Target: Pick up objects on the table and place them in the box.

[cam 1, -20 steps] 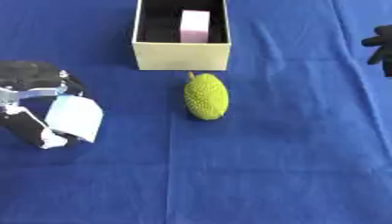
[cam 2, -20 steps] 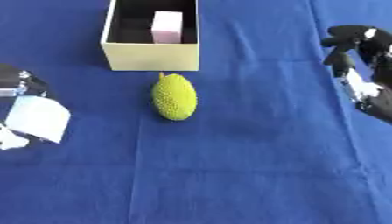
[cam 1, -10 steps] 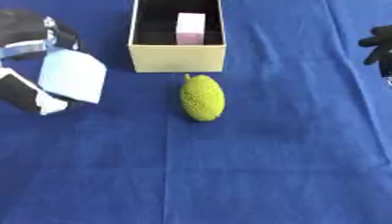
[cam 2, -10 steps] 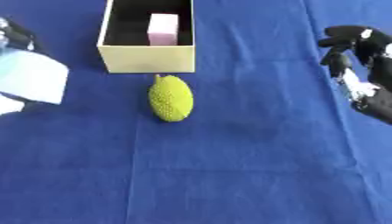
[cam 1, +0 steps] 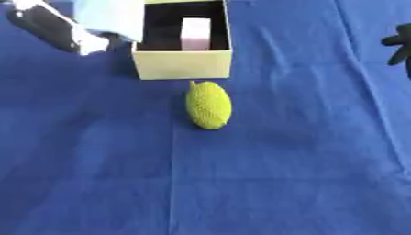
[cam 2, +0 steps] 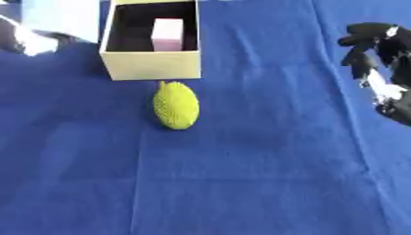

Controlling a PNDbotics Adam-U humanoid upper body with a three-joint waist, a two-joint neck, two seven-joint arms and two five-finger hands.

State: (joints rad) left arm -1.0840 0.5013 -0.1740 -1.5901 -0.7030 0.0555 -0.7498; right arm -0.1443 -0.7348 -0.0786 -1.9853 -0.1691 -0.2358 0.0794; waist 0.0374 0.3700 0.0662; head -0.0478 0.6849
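Blue cloth; robot hand gripping pale packet

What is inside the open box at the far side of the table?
Inside the box stands one pale pink block, against its dark interior. The near wall hides the floor just behind it, so anything lying low there cannot be seen.

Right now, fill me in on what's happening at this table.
The robot's left hand holds a pale blue block with its fingers, up beside the left wall of the cream box, not yet inside. A pink block already sits in the box. A green bumpy fruit lies on the blue cloth just in front of the box, untouched. The right hand hangs idle at the right edge, holding nothing.
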